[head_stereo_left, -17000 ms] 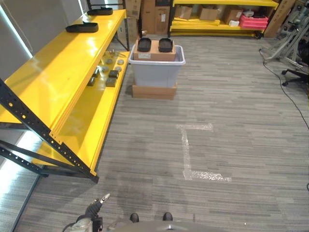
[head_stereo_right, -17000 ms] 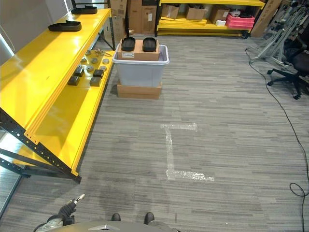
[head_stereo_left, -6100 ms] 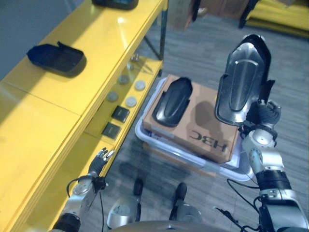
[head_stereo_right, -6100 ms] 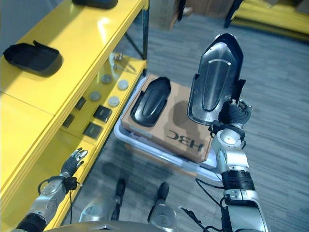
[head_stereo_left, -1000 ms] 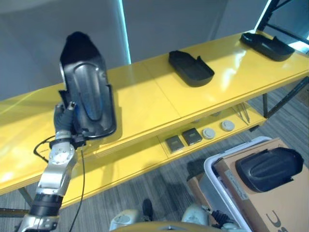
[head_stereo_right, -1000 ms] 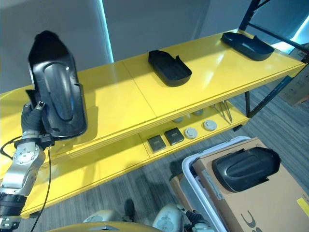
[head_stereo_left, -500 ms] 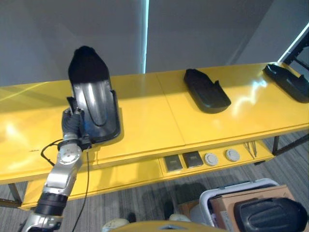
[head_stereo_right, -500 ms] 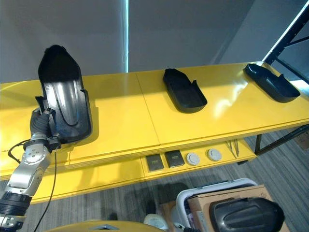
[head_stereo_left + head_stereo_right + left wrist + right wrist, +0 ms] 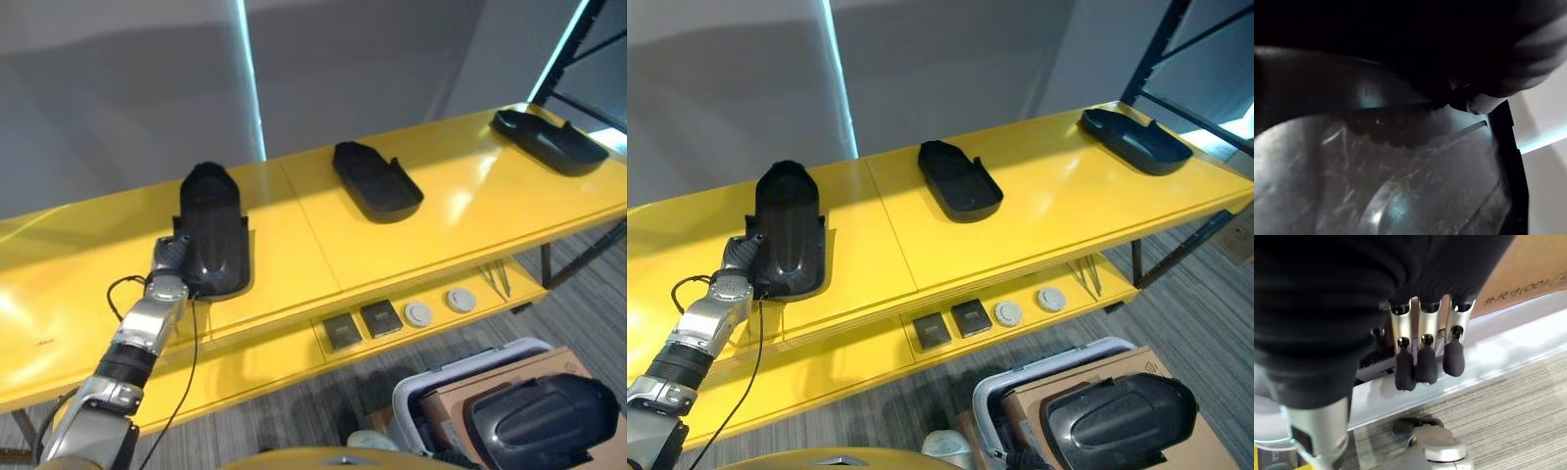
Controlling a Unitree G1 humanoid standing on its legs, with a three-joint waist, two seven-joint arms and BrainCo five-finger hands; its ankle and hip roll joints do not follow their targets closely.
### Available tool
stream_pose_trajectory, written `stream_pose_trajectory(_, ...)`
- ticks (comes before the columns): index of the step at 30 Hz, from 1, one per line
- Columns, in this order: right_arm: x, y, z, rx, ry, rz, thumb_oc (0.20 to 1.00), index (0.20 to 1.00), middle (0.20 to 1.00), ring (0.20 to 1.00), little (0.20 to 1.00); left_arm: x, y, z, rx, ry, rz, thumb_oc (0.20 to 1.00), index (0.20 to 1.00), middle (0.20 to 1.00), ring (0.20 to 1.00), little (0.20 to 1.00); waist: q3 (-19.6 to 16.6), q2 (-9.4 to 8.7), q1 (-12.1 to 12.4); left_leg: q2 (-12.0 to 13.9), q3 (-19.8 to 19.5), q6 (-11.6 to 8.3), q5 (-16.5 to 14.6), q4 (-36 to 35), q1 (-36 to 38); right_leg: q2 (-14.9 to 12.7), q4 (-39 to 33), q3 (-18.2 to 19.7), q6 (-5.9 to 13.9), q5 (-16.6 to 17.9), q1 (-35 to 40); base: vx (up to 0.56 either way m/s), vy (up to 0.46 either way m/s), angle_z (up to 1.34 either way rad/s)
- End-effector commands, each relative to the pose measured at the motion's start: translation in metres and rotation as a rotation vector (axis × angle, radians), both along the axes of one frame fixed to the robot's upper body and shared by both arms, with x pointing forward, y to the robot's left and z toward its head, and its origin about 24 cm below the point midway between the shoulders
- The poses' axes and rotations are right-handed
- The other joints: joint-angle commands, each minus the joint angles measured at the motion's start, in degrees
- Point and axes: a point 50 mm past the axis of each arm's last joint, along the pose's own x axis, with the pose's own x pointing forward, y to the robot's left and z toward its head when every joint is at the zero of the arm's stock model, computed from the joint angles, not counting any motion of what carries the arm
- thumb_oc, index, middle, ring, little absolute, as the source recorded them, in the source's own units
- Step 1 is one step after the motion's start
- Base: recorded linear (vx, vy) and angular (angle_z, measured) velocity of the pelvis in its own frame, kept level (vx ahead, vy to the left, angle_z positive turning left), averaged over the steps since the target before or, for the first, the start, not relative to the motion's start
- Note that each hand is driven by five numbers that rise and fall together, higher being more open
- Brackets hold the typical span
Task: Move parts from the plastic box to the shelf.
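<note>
The right hand [image 9: 1422, 360] hangs low beside the white rim of the plastic box [image 9: 1508, 345], its fingers [image 9: 1404, 369] hanging straight and loose, holding nothing; the cardboard carton [image 9: 1528, 269] in the box shows behind the bases of the fingers. On that carton lies one black moulded part [image 9: 544, 423], well apart from either hand.

The left hand [image 9: 172, 257] reaches up to the top board of the yellow shelf [image 9: 294, 245] and sits at the left side of a second black part [image 9: 213, 231]. That part rests on the board, hollow side up, its long axis running toward the grey wall [image 9: 127, 88]. In the left wrist view the part's glossy inner face [image 9: 1400, 186] lies directly past the hand, and a dark fingertip [image 9: 1476, 104] touches its rim — the hand is closed on the left side edge.

Farther along the board, well away from the fingers, lie two more black parts — one midway [image 9: 377, 182], one at the far end [image 9: 549, 137]. On the lower shelf below sit small dark squares [image 9: 361, 325] and grey discs [image 9: 438, 306].
</note>
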Motion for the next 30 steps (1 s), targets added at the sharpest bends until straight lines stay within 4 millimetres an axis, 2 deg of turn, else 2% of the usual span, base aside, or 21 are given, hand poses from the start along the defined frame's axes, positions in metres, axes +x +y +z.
stream_pose_trajectory(1,-0.006,-0.004,-0.001,-0.019,0.053,0.068,1.0,1.0,1.0,1.0,1.0,0.023,0.017,0.045,0.107,-0.158,0.077,0.2,0.2,0.2,0.2,0.2,-0.8,-0.57,0.6,4.0,1.0,-2.16,2.9,1.1,-1.9,-2.6,2.8,0.5,4.35,-2.3,0.9,0.02,0.016,-0.06)
stream_pose_trajectory(7,-0.005,-0.007,0.0,-0.032,0.059,0.095,1.0,1.0,1.0,1.0,1.0,0.026,0.037,0.033,0.133,-0.088,0.204,0.2,0.2,0.2,0.2,0.2,-0.6,-0.51,-0.7,4.0,1.9,-2.1,2.6,1.5,-1.6,-2.5,3.2,1.3,4.4,-2.6,0.9,0.03,0.011,-0.07)
stream_pose_trajectory(16,-0.007,-0.011,0.001,-0.035,0.069,0.119,1.0,1.0,1.0,1.0,1.0,0.029,0.045,0.028,0.163,-0.016,0.218,0.2,0.2,0.2,0.2,0.2,-0.5,-0.82,-1.5,4.0,2.4,-2.03,2.2,1.5,-1.1,-2.2,3.1,2.0,4.43,-2.9,1.1,0.01,0.002,-0.02)
stream_pose_trajectory(17,-0.006,-0.01,0.001,-0.036,0.07,0.123,1.0,1.0,1.0,1.0,1.0,0.03,0.045,0.028,0.17,-0.015,0.216,0.589,0.589,0.589,0.589,0.589,-0.5,-0.87,-1.6,4.0,2.5,-2.01,2.2,1.4,-1.0,-2.2,3.0,2.0,4.44,-2.9,1.3,0.03,-0.002,-0.01)
stream_pose_trajectory(18,-0.006,-0.01,0.001,-0.036,0.07,0.123,1.0,1.0,1.0,1.0,1.0,0.03,0.045,0.028,0.174,-0.013,0.215,0.903,0.903,0.903,0.903,0.903,-0.5,-0.89,-1.6,4.0,2.5,-2.01,2.1,1.4,-0.9,-2.2,2.9,2.1,4.44,-2.9,1.4,0.0,0.0,0.0)
stream_pose_trajectory(19,-0.006,-0.01,0.001,-0.034,0.071,0.126,1.0,1.0,1.0,1.0,1.0,0.03,0.047,0.028,0.176,-0.006,0.217,1.0,1.0,1.0,1.0,1.0,-0.5,-0.93,-1.7,4.0,2.5,-1.99,2.1,1.4,-0.9,-2.1,2.9,2.2,4.43,-3.0,1.5,0.0,0.0,0.0)
stream_pose_trajectory(25,-0.005,-0.009,0.001,-0.027,0.068,0.136,1.0,1.0,1.0,1.0,1.0,0.032,0.048,0.033,0.203,-0.02,0.218,1.0,1.0,1.0,1.0,1.0,-0.4,-1.18,-1.7,3.9,2.6,-1.87,1.9,1.2,-0.6,-2.2,2.7,2.3,4.49,-3.0,1.7,0.0,0.0,0.0)
stream_pose_trajectory(28,-0.004,-0.008,0.001,-0.028,0.068,0.139,1.0,1.0,1.0,1.0,1.0,0.037,0.049,0.046,0.212,-0.084,0.219,1.0,1.0,1.0,1.0,1.0,-0.4,-1.17,-1.4,3.8,2.4,-1.88,1.9,1.1,-0.5,-2.3,2.6,2.0,4.54,-3.0,2.0,0.0,0.0,0.0)
stream_pose_trajectory(30,-0.004,-0.008,0.0,-0.028,0.067,0.138,1.0,1.0,1.0,1.0,1.0,0.037,0.049,0.048,0.214,-0.094,0.219,1.0,1.0,1.0,1.0,1.0,-0.3,-1.17,-1.4,3.8,2.4,-1.88,1.9,1.1,-0.4,-2.3,2.6,2.0,4.55,-3.0,2.0,0.0,0.0,0.0)
